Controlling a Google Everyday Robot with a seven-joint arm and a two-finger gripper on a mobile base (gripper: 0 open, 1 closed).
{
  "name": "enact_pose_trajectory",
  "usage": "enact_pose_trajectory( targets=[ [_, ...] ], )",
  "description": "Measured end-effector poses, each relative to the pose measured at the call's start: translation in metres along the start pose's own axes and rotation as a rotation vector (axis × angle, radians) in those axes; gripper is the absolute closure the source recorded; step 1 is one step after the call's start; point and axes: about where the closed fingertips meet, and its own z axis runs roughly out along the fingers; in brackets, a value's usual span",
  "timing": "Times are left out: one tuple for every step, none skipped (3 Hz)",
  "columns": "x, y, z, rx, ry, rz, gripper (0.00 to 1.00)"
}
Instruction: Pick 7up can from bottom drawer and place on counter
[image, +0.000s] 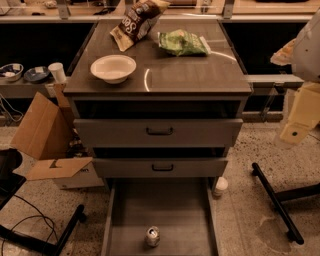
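Observation:
The 7up can (152, 236) stands upright on the floor of the open bottom drawer (180, 210), near its front middle, silver top up. The counter (195, 75) is the glossy top of the grey cabinet. My gripper (298, 120) hangs on the pale arm at the right edge of the camera view. It is level with the upper drawers, to the right of the cabinet and well above and away from the can. It holds nothing that I can see.
On the counter sit a white bowl (113, 67), a brown snack bag (137, 22) and a green bag (182, 42). A small white bottle (220, 186) stands by the drawer's right side. A cardboard box (50, 140) is at the left and a black stand leg (275, 200) at the right.

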Motion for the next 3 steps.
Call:
enact_pose_trajectory(
  targets=[
    [0.0,0.0,0.0,0.0,0.0,0.0,0.0],
    [-0.001,-0.002,0.007,-0.004,-0.019,0.012,0.0],
    [0.013,0.017,0.069,-0.073,-0.149,0.06,0.0]
  ],
)
